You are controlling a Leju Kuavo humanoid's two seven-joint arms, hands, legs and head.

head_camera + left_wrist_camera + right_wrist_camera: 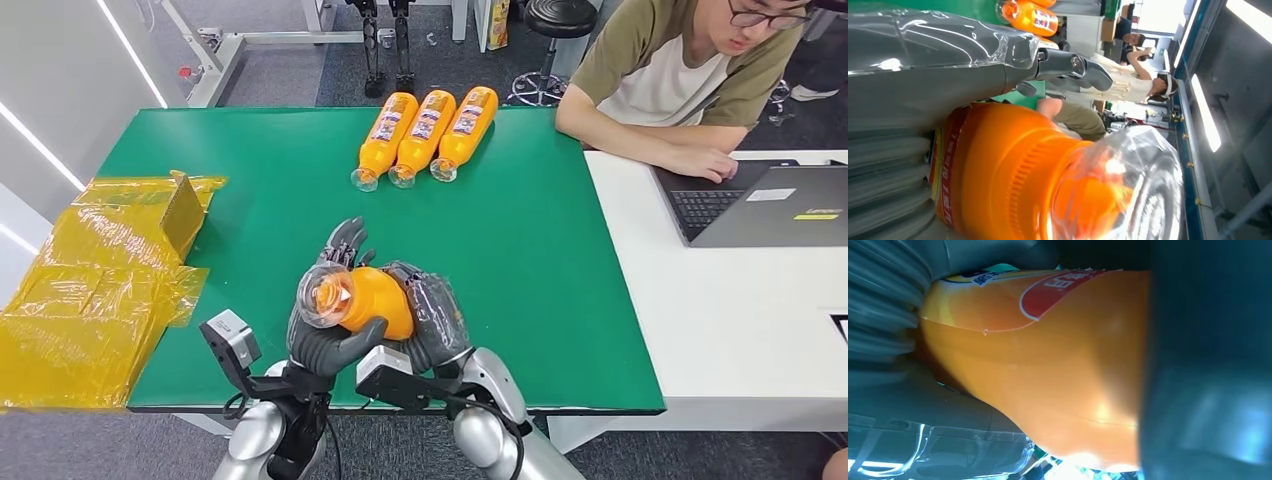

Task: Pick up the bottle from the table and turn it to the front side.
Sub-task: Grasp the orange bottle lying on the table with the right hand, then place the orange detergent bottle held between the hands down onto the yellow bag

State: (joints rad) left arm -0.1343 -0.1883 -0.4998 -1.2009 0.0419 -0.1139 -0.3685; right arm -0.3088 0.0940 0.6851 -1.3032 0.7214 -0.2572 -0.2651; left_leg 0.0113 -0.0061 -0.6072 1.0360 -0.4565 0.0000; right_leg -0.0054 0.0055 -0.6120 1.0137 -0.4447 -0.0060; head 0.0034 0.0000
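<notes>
Mid-turn: right hand grips bottle (370, 300) above table (560, 300), left hand open against it; next, rotate label forward.

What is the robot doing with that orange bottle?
The robot is holding an orange bottle in its right hand, with the left hand open against it, just above the green table. It is meant to turn the bottle to its front side. Three more orange bottles lie in a row at the far edge. A person sits beside the table at a laptop.
</notes>
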